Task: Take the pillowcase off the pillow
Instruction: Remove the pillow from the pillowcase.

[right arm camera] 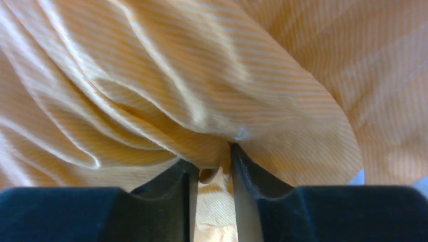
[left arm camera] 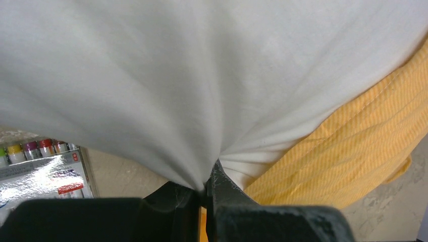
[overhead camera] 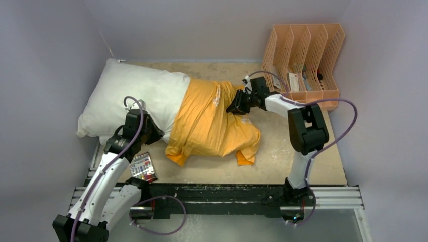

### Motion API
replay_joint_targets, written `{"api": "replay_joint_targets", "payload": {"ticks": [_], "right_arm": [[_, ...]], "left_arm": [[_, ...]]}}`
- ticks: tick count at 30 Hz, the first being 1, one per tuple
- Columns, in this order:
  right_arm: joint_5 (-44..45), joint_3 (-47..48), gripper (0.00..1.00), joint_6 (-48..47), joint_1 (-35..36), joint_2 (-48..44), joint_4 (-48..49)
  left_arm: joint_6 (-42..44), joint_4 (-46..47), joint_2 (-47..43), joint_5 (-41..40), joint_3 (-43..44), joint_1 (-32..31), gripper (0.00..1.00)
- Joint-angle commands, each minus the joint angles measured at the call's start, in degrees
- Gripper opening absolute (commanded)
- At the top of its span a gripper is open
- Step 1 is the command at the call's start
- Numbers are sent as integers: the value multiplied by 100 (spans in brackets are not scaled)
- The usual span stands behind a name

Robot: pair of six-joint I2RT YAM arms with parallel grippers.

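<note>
I see one sandy surface (overhead camera: 282,151) with everything lying on it.

The biggest thing is the one white pillow (overhead camera: 131,96). It lies at the far left, and its left half is bare.

Next is the one orange-yellow pillowcase (overhead camera: 207,123). It covers the right half of the pillow and bunches up in the middle of the surface, with a loose flap hanging toward me. Up close the cloth has thin stripes. There is a small pale mark near its far edge, but it is too small for me to read.

One peach file rack (overhead camera: 303,50) stands in the far right corner. It has a row of slots with a few small things inside. I cannot tell what they are.

I have two arms. My right gripper (overhead camera: 236,107) is at the far right side of the pillowcase, and its fingers (right arm camera: 250,171) are pinching a fold of the orange cloth. My left gripper (left arm camera: 206,184) is at the near edge of the pillow, pressed together on a pinch of white cloth, just beside the edge of the pillowcase.

The smallest thing is one shiny paint box (overhead camera: 143,167) by my left arm. It holds a row of little tubes in green, yellow, pink and red. Its label is too blurry to read.
</note>
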Motion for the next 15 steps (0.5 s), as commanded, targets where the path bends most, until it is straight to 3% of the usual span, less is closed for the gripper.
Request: {"api": "replay_joint_targets", "payload": {"ticks": [1,4,7,12,15], "right_arm": [[-1326,-191,20,13,-62,-273,504],[358,-567,3,-279,-71,-1193,-205],[2425,-978,0,-353,-162,-2142,-872],[3260,-2144,0,125,-728,-3729,-909],[2957,-2585,0,197,-756,-4491,-589]], "left_arm": [[-22,-300,-191,120,150,-22,0],[-90,-294,-207,19,143,-22,0],[-175,-323,-226,-311,195,-22,0],[-380,-351,-627,-1013,221,-22,0],[-355,-346,-591,-975,221,-22,0]]}}
